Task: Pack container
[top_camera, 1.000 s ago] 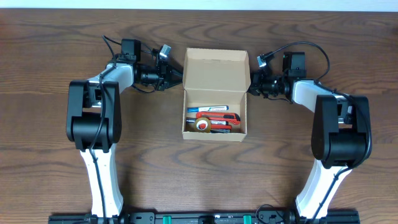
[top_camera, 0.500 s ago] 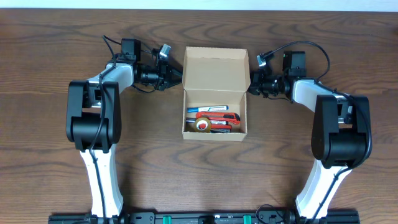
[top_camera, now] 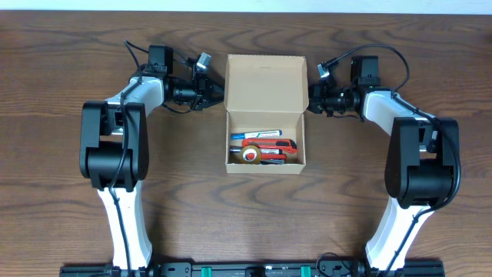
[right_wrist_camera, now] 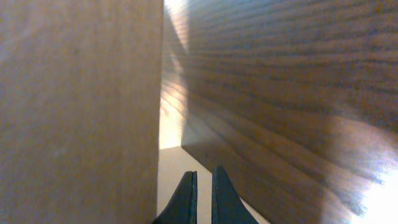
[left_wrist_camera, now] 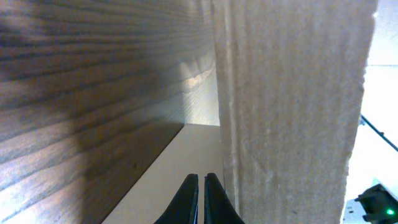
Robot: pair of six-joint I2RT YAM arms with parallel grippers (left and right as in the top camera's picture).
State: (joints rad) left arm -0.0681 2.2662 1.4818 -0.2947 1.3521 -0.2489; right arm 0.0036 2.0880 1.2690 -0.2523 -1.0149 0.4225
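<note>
The container (top_camera: pixel 265 166) is a tan cardboard box in the middle of the table, open, with its flap lid (top_camera: pixel 265 83) standing up at the back. Inside lie a roll of tape (top_camera: pixel 249 155), a red cutter (top_camera: pixel 269 145) and blue pens. My left gripper (top_camera: pixel 218 94) is shut and empty against the lid's left edge. In the left wrist view the fingers (left_wrist_camera: pixel 201 180) sit beside the cardboard (left_wrist_camera: pixel 292 93). My right gripper (top_camera: pixel 312 98) is shut and empty at the lid's right edge, and its fingers (right_wrist_camera: pixel 204 177) are next to the cardboard (right_wrist_camera: pixel 74 93).
The dark wooden table (top_camera: pixel 69 200) stretches around the box. Both arm bases stand at the near edge, left (top_camera: pixel 115 154) and right (top_camera: pixel 419 165). Cables loop above each wrist.
Both grippers have risen slightly, the right one more. The lid's top edge has moved up with them and the lid looks taller from above.
</note>
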